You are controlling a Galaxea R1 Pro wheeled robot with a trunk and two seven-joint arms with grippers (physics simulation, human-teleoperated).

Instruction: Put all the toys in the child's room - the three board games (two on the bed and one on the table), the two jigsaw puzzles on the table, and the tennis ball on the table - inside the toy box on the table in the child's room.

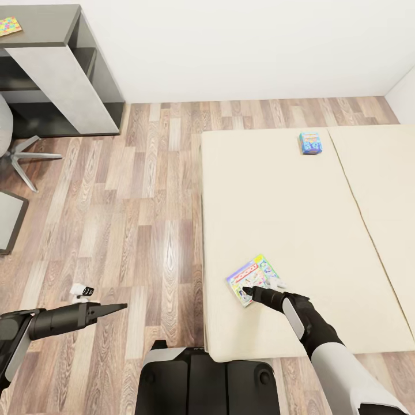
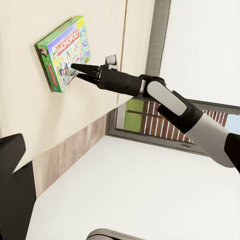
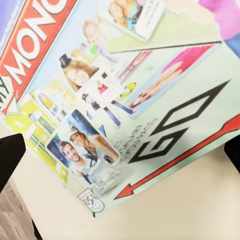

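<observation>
1. Reaching over the bed [image 1: 276, 190], the right gripper [image 1: 249, 291] has its tips above the Monopoly box [image 1: 252, 279]. The fingers look a little apart, but how wide they are is hard to tell.
2. From the left wrist view the Monopoly box [image 2: 64, 52] shows green sides.
3. A small blue game box [image 1: 310, 142] lies far up the bed, too small to read.
4. The left gripper [image 1: 112, 309] hangs over the wood floor [image 1: 132, 219], is open and holds nothing.
5. A bright jigsaw puzzle [image 1: 9, 25] sits on the dark surface [image 1: 46, 29], cut off at the picture's edge.
</observation>
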